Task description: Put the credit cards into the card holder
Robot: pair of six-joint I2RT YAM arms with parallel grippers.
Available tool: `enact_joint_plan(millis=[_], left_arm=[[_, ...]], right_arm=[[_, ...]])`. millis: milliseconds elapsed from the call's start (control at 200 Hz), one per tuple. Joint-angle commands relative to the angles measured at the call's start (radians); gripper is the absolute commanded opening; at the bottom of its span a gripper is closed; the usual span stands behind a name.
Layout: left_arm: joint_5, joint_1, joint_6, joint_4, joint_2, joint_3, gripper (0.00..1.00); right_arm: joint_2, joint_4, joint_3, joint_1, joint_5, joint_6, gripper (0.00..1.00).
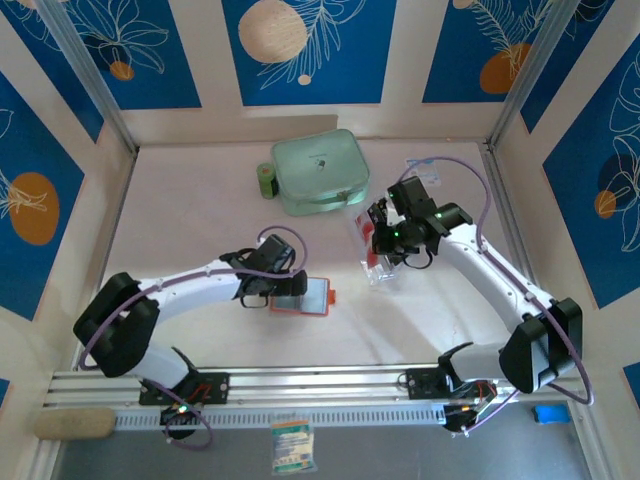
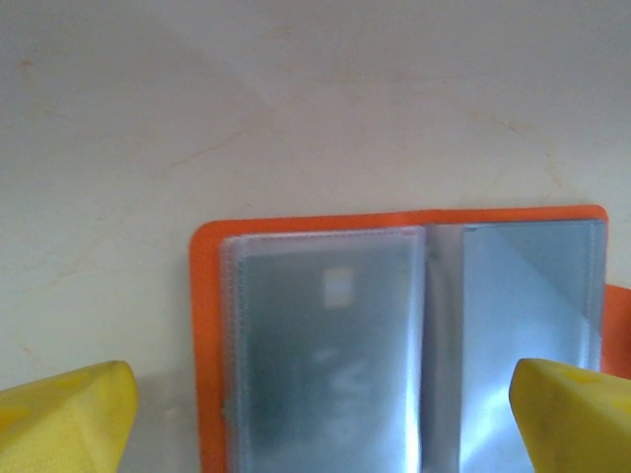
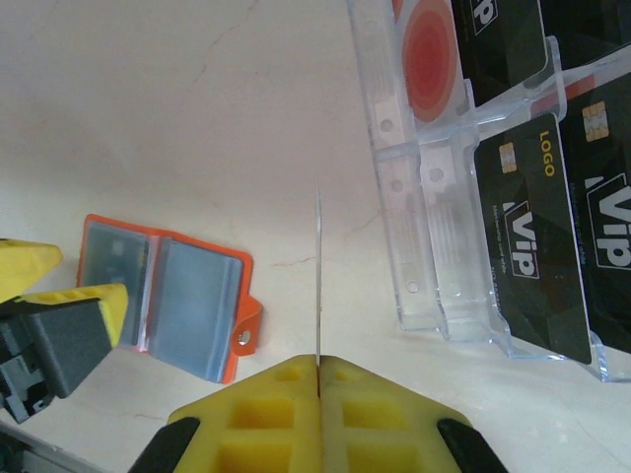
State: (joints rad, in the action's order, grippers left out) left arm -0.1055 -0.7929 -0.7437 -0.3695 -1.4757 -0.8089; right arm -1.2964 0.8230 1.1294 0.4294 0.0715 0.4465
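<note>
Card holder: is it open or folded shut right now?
Open. The card holder lies spread flat, both clear pockets facing up side by side, its snap tab sticking out unfastened.

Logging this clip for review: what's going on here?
The right jaws are shut on one credit card, seen edge-on, close to the clear rack that holds more cards. The left jaws hang open over the card holder, which lies opened flat on the table. One of its clear pockets seems to have a card inside.
</note>
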Motion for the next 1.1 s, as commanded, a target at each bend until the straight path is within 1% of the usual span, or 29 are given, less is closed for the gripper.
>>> enact_joint_plan(millis=[0, 245, 515, 755, 920, 1095], left_arm=[[-0.011, -0.03, -0.055, 0.023, -0.019, -0.006, 0.97], [-0.036, -0.085, -0.107, 0.02, -0.058, -0.019, 0.96], [-0.064, -0.151, -0.156, 0.012, -0.069, -0.03, 0.96], [-0.126, -0.155, -0.154, -0.062, -0.028, -0.058, 0.97], [-0.159, -0.152, -0.14, -0.113, 0.016, -0.082, 0.98], [-0.186, -0.139, -0.143, -0.149, 0.058, -0.049, 0.98]], right_arm=[[0.047, 0.002, -0.028, -0.015, -0.063, 0.01, 0.0], [0.096, 0.006, -0.056, -0.03, -0.093, 0.001, 0.0], [0.11, 0.01, -0.062, -0.045, -0.113, -0.012, 0.0], [0.124, -0.018, -0.076, -0.045, -0.169, 0.008, 0.0], [0.147, -0.137, -0.143, -0.044, -0.256, 0.074, 0.0], [0.167, -0.389, -0.291, -0.034, -0.357, 0.203, 0.0]])
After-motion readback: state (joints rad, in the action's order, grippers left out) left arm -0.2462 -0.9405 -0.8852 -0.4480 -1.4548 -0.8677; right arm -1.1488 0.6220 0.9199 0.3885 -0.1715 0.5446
